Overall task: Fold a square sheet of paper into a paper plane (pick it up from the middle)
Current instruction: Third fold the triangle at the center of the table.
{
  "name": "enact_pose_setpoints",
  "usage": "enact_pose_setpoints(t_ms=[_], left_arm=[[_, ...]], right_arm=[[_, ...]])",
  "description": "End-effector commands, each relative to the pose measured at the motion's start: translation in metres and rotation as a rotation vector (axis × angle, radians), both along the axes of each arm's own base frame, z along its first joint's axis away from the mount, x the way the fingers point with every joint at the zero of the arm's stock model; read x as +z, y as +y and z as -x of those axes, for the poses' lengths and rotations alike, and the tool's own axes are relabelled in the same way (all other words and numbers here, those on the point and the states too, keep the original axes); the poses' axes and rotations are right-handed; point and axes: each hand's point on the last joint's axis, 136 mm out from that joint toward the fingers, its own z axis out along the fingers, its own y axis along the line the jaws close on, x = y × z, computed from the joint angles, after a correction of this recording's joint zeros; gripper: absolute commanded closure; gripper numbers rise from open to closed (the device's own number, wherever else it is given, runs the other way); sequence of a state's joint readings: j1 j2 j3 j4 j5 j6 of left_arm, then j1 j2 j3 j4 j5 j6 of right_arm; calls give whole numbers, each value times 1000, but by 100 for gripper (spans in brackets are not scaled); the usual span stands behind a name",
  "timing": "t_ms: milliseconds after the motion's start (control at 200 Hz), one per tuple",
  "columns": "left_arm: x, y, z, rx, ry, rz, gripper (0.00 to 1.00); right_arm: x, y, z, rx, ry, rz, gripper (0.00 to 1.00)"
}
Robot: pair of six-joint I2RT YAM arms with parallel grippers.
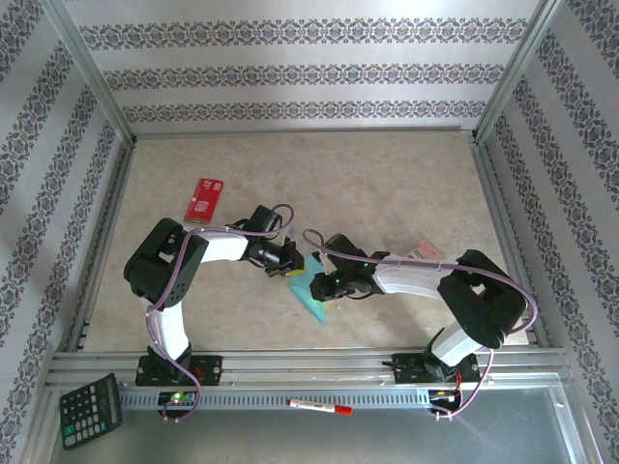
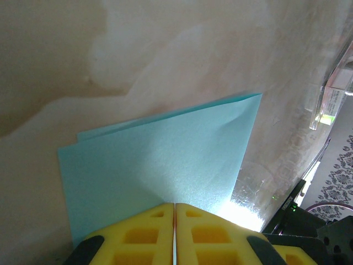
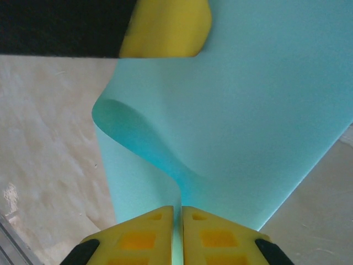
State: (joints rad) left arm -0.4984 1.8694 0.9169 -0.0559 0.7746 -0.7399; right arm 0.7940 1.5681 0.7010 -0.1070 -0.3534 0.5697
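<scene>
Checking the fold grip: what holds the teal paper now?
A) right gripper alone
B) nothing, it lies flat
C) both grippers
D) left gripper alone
C: the left gripper and the right gripper are each shut on the square sheet of paper.

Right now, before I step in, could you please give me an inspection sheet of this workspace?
Surface: beige marbled table, no spills seen.
Job's things: square sheet of paper, light teal, folded over and bowed between the two pincers.
Clutter: red packet far left; pink packet by the right arm; calculator and marker pen on the near ledge.
Grippers: left pincer shut on the sheet; right pincer shut on the sheet.
Cables: purple cables loop along both arms, none seen snagged.
Surroundings: patterned walls, metal frame.
</scene>
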Motion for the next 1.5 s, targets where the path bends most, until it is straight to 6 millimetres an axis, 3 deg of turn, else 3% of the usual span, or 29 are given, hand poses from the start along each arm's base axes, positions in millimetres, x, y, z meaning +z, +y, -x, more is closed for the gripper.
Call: enact_pose_setpoints(t_ms=[0,1499], left_arm=[[-20,7,14,-17,65,-63,91],[-19,6,15,-22,63,-58,91]], right_arm=[[-5,-2,2,19,10,3,86],[-28,-10,8,24,52,52,90]])
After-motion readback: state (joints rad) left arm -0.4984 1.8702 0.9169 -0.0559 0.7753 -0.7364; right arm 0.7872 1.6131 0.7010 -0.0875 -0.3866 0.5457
